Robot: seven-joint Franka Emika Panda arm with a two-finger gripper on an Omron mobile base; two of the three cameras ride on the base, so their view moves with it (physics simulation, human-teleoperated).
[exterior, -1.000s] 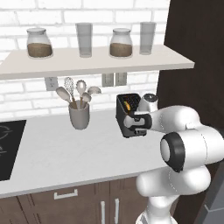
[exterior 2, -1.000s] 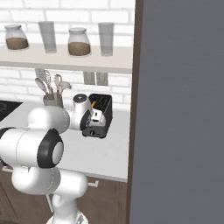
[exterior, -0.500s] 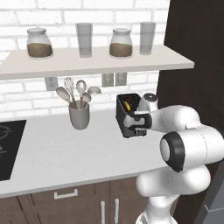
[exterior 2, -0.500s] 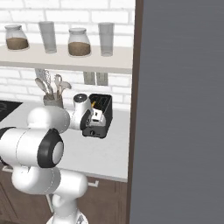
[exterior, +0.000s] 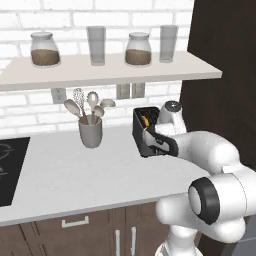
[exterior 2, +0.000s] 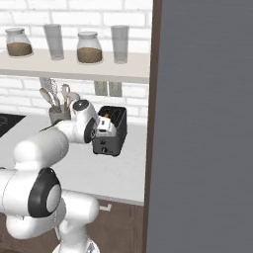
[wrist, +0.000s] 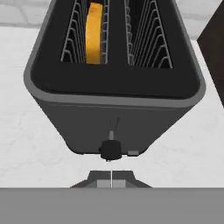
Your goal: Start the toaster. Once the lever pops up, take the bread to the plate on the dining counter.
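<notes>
Orange-crusted bread (wrist: pixel 94 33) sits in the toaster (wrist: pixel 114 87); we judge toasting underway; our gripper (wrist: pixel 112 180), jaws closed and empty, faces the lever (wrist: pixel 111 148); carrying remains.

No legible text, labels, brands or numbers anywhere.
</notes>
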